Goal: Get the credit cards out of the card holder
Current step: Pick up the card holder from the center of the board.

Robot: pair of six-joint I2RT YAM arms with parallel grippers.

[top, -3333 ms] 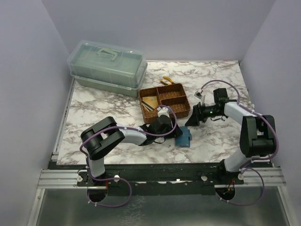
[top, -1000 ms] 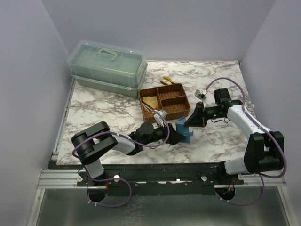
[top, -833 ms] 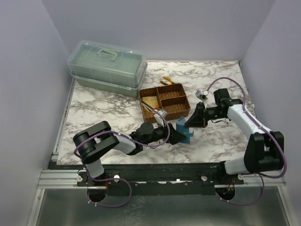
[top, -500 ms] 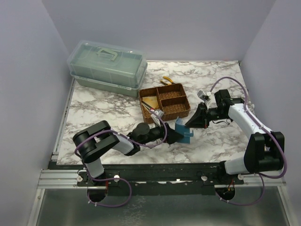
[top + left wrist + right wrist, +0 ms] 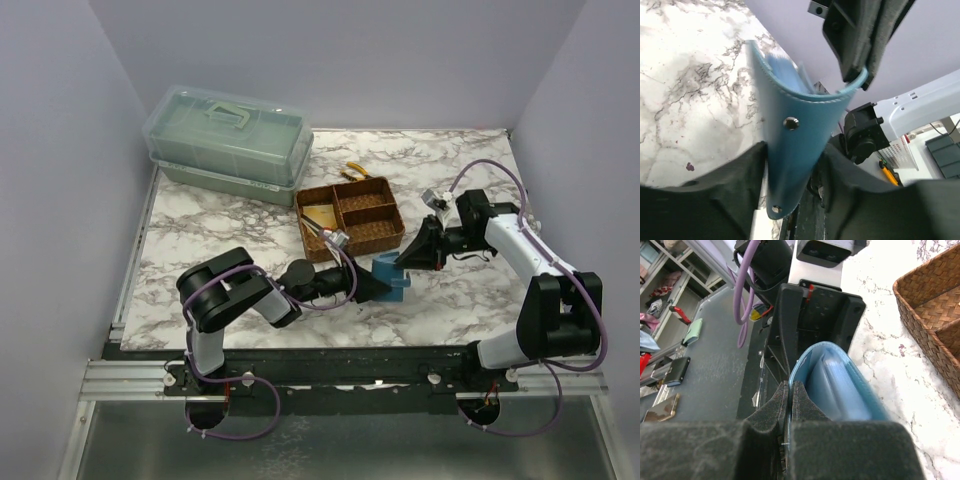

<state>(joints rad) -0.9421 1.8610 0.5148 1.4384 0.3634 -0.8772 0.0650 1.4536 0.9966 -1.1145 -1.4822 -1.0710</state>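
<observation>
The teal-blue card holder [image 5: 392, 274] is held up off the marble table between both grippers. In the left wrist view, the card holder [image 5: 800, 125] sits between my left gripper's [image 5: 794, 150] black fingers, which press its two sides. My left gripper [image 5: 374, 288] reaches it from the left. My right gripper [image 5: 409, 261] comes from the right. It [image 5: 790, 387] is shut on one thin flap of the card holder [image 5: 840, 390]. Pale blurred layers show inside; I cannot tell whether they are credit cards. A flat yellowish card [image 5: 322, 214] lies in the tray's left compartment.
A brown woven tray [image 5: 386, 239] with three compartments stands just behind the holder, its wall [image 5: 920, 305] close to my right gripper. Yellow-handled pliers [image 5: 355, 172] lie behind it. A green lidded box [image 5: 230, 140] fills the back left.
The holder, lying flat earlier, is now held up off the table. Over the last second my left jaws narrowed onto it and the left arm's elbow shifted. The right gripper drew slightly right with the flap.
</observation>
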